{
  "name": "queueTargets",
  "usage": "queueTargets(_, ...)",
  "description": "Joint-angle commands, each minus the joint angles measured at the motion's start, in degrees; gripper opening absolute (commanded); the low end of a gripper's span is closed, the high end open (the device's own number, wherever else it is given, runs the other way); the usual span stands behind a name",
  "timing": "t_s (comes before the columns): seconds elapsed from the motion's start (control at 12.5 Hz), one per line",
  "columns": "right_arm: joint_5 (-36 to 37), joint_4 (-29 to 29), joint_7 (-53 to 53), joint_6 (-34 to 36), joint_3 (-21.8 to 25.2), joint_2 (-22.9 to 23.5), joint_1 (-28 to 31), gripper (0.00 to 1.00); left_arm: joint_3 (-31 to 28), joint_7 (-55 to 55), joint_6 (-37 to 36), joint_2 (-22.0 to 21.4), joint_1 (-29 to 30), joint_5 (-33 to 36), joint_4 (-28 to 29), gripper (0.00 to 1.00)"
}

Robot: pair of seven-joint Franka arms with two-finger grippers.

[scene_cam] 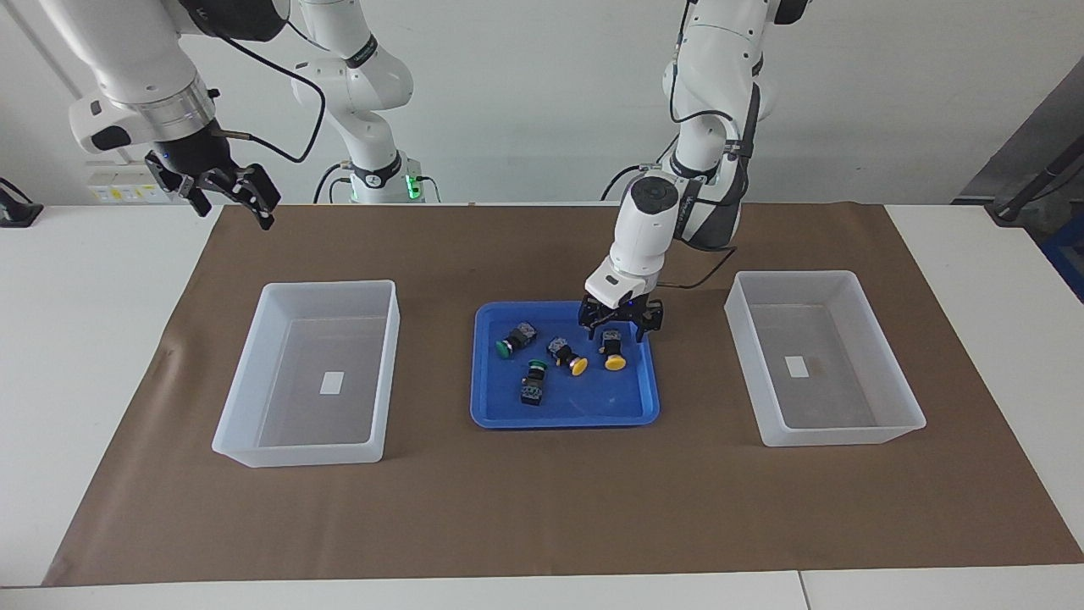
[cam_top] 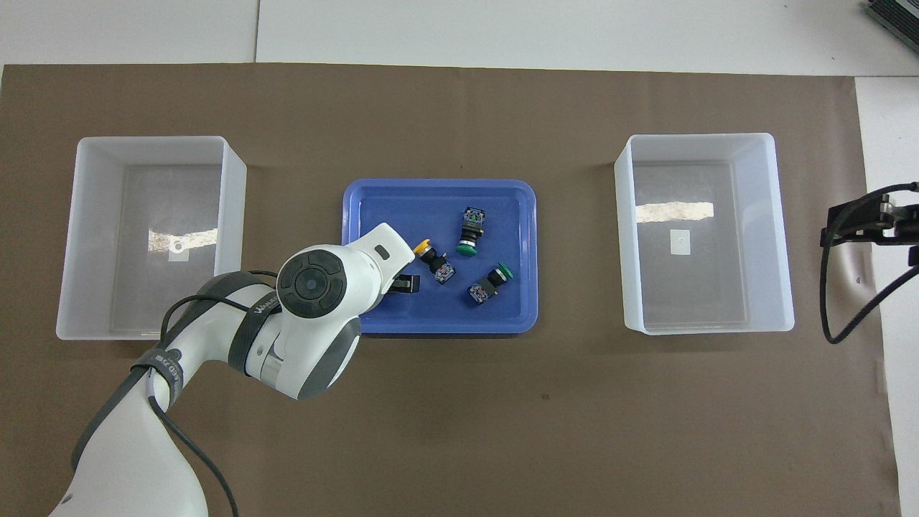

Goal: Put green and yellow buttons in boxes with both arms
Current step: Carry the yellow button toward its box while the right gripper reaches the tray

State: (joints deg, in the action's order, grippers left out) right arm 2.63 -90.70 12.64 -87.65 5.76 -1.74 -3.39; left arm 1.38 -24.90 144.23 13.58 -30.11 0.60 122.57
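Note:
Four buttons lie in the blue tray (scene_cam: 500, 417). One green button (scene_cam: 514, 339) and one yellow button (scene_cam: 567, 354) lie mid-tray. The other green button (scene_cam: 534, 381) lies farther from the robots. My left gripper (scene_cam: 621, 326) is open and low in the tray, its fingers either side of the second yellow button (scene_cam: 613, 349). In the overhead view that button is hidden under the left hand; one finger (cam_top: 408, 284) shows. The two green (cam_top: 470, 231) (cam_top: 490, 282) and one yellow (cam_top: 434, 262) show there. My right gripper (scene_cam: 229, 193) waits open, raised, level with mid-tray at the right arm's end.
Two translucent boxes stand either side of the tray, one at the right arm's end (scene_cam: 330, 288) (cam_top: 703, 138) and one at the left arm's end (scene_cam: 800, 276) (cam_top: 154, 141). Each holds only a white label. A brown mat (scene_cam: 542, 508) covers the table.

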Motion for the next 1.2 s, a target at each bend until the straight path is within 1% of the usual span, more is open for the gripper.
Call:
queueTargets(0.0,-0.3,-4.6,4.1,-3.9,-0.4,-2.6,0.0,1.0,-0.9,-3.4,0.5,0.0,-0.9,0.7,-0.3,0.74)
queueTargets(0.08,-0.4,-5.3,4.4,-4.6,-0.4,-3.0,-0.5,1.0,-1.0,-3.4,0.2,0.0,-0.9,0.7,-0.3,0.69)
queueTargets(0.16,-0.5,-5.9,5.7,-5.2,-0.4,-3.1,-1.2,1.0,-1.0,-3.4,-0.1,0.0,-1.0,0.7,-0.3,0.6)
queueTargets(0.32,-1.0,-8.3,10.3,-8.4,-0.4,-3.4,-2.8,1.0,-1.0,-3.5,-0.4,0.0,-1.0,0.7,-0.3,0.33)
queueTargets(0.4,-2.2,-9.5,12.8,-10.6,-0.4,-3.6,-3.7,1.0,-1.0,-3.5,-1.3,0.0,-1.1,0.7,-0.4,0.13)
queueTargets(0.48,-2.8,-10.8,15.2,-12.4,-0.4,-3.6,-4.6,1.0,-1.0,-3.7,-2.7,-0.2,-1.2,0.7,-0.8,0.0)
queueTargets(0.64,-3.5,-14.5,19.5,-17.8,-0.4,-3.7,-7.4,1.0,-0.9,-3.7,-6.7,-1.6,-0.6,0.7,-2.8,0.0)
queueTargets(0.72,-3.5,-15.7,23.1,-20.3,-0.4,-2.9,-9.9,1.0,-1.1,-3.7,-7.6,-2.6,-0.3,0.7,-3.1,0.0)
queueTargets(0.88,-3.5,-15.7,32.1,-24.0,-0.4,1.3,-14.2,1.0,-1.6,-3.7,-8.4,-5.0,0.3,0.7,-3.1,0.0)
queueTargets(1.12,-4.3,-15.0,45.1,-29.6,-0.4,8.3,-20.4,1.0,-1.6,-2.8,-12.1,-8.6,3.3,0.8,-3.5,0.0)
